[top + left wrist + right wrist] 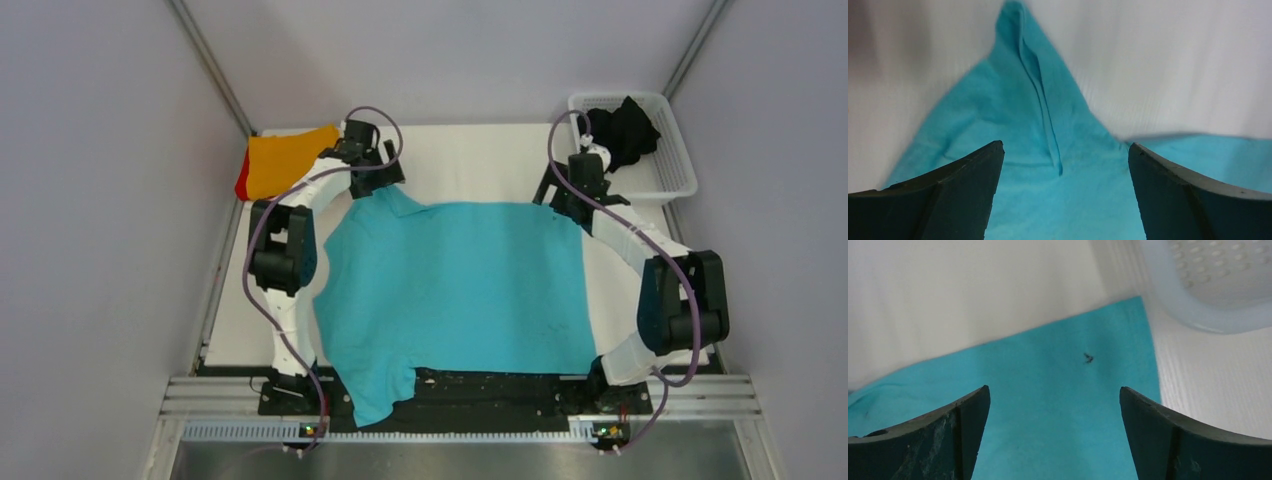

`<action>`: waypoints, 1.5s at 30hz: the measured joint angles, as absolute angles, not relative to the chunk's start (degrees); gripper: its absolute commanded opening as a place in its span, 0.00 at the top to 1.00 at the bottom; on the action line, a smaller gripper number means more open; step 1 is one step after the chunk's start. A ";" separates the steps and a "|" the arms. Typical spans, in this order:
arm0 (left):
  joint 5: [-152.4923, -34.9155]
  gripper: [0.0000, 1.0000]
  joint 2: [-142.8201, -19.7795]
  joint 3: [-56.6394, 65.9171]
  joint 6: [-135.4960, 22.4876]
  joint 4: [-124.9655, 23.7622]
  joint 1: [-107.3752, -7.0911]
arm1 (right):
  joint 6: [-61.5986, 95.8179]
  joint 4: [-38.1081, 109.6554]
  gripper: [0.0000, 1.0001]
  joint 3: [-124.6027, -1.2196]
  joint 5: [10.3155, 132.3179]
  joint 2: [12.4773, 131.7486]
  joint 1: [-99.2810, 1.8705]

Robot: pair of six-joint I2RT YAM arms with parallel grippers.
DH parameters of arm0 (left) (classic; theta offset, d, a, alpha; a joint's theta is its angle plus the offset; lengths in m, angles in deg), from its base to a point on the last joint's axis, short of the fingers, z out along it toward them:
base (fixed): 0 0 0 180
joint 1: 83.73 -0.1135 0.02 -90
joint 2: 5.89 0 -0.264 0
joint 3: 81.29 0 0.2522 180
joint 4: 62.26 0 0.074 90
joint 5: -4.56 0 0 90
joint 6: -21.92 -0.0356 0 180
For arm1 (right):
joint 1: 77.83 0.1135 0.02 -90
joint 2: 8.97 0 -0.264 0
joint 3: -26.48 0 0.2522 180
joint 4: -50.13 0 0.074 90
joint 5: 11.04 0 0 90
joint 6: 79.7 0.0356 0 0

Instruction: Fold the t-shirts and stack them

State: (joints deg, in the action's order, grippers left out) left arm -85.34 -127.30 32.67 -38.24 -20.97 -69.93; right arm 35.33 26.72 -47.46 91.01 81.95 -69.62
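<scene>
The turquoise shirt (460, 290) lies spread nearly flat on the white worktop (480, 160), directly under both arms. One sleeve trails off the near edge by the arm bases.

The left gripper (1065, 150) hangs over a far corner of the shirt with its jaws wide and nothing between them. Just ahead of it the cloth runs up into a peak with a raised seam down its middle. The right gripper (1054, 392) is just as wide and empty above the other far corner. The straight edge of the cloth is ahead of it, with the white basket (1198, 285) beyond and to its right.

The orange shirt (285, 160) sits on a red one (242, 180) just outboard of the left gripper. The black shirt (622, 128) is heaped in the basket.

The turquoise cloth looks thin, light and limp, so it will probably sag and wrinkle rather than hold a line. The hems and the seamed peak look like the best holds, being thicker and easier to pinch against the worktop. Lifting both far corners together should keep the fold straight. Pulling on one side alone could skew the cloth.
</scene>
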 measured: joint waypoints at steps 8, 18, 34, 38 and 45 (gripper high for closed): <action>-95.90 0.25 -120.96 20.00 -32.42 -22.41 -69.80 | 35.35 26.74 0.01 -41.56 83.45 80.48 -65.65; -96.08 0.52 -121.31 19.36 -29.56 -23.42 -69.49 | 35.38 26.89 0.01 -40.51 82.23 81.22 -65.63; -93.56 0.66 -126.42 20.50 -29.04 -22.85 -69.43 | 35.40 26.92 0.01 -40.03 82.31 83.61 -65.63; -93.78 0.68 -126.45 20.61 -28.91 -22.96 -69.41 | 35.40 26.98 0.01 -40.03 82.38 84.11 -65.63; -95.14 0.71 -126.45 22.01 -28.58 -23.00 -69.34 | 35.38 26.92 0.01 -40.03 82.92 85.64 -65.63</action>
State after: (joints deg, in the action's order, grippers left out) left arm -95.14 -126.45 22.01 -28.58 -23.00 -69.34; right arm 35.38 26.92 -40.03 82.92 85.64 -65.63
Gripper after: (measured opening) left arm 0.312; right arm 0.985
